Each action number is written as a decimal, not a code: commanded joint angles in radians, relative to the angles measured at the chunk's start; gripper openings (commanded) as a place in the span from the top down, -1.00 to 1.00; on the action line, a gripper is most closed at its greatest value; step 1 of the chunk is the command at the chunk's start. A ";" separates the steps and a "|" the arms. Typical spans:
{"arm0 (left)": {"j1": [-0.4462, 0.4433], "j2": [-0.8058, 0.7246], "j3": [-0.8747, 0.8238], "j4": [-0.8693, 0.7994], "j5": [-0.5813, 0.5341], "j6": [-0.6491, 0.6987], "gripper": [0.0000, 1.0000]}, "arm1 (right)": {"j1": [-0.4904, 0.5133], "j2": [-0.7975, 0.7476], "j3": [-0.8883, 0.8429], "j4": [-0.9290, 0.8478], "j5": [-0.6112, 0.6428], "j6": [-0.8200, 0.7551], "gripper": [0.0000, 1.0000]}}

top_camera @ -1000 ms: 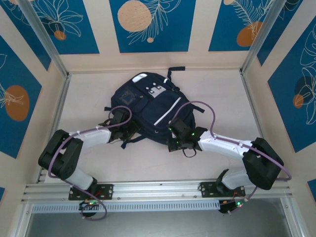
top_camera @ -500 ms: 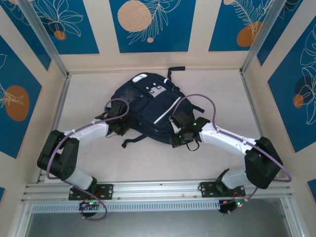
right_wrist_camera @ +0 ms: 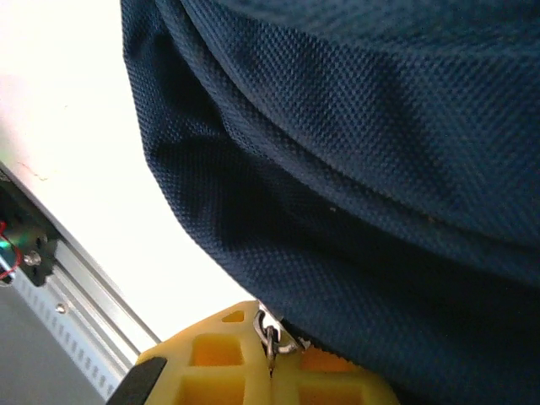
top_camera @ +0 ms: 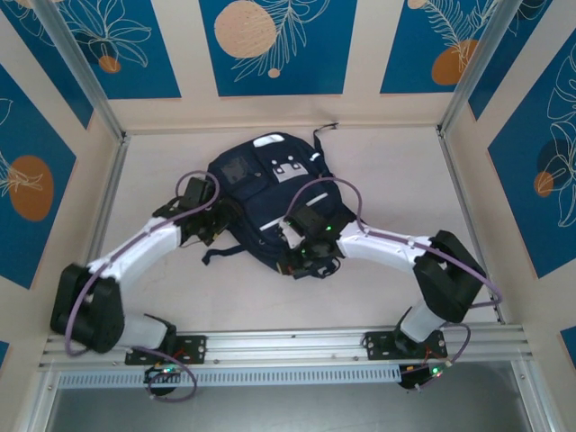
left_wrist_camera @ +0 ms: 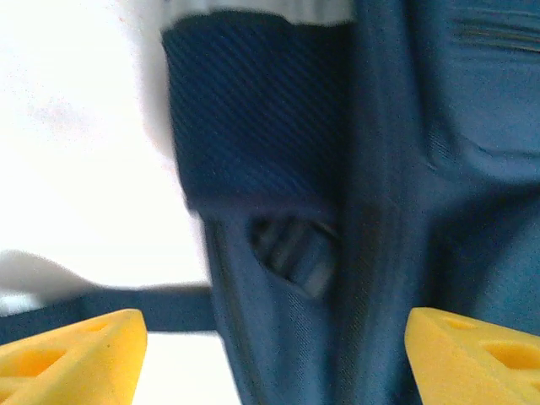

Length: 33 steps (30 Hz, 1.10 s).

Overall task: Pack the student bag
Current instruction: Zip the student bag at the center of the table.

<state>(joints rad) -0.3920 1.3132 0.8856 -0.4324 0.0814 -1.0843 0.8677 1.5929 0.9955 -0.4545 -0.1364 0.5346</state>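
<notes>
L gripper [left_wrist_camera: 270,363]: fingers spread wide, holding nothing; student bag [left_wrist_camera: 278,152] side just ahead.
R gripper [right_wrist_camera: 270,354]: fingers pressed together, pinching metal zip pull [right_wrist_camera: 272,337] at bag's near edge.
Bag: flat, mid table [top_camera: 405,180], betw. both grippers.

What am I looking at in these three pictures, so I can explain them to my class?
Two robot arms are bolted at the near edge of a table. The overhead picture comes from a fixed camera above and behind them. The other two come from small cameras on each wrist, so the yellow pieces there are the arm's own fingers. On the table lies a navy student bag. The left end effector is open, its fingers either side of the bag's fabric. The right end effector is shut on a small metal zip pull on the bag.
</notes>
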 commanded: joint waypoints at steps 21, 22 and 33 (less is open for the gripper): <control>-0.207 -0.098 -0.222 0.141 0.160 -0.295 -0.18 | 0.066 0.038 0.083 0.113 -0.004 0.110 1.00; -0.210 -0.086 -0.227 0.152 0.161 -0.299 -0.09 | 0.066 0.038 0.084 0.108 0.000 0.107 1.00; -0.189 -0.018 -0.209 0.123 0.065 -0.231 0.83 | 0.074 0.053 0.214 -0.214 0.092 0.026 1.00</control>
<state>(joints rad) -0.5941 1.2694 0.6685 -0.2504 0.2276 -1.3472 0.9367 1.6432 1.1358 -0.5140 -0.0658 0.6094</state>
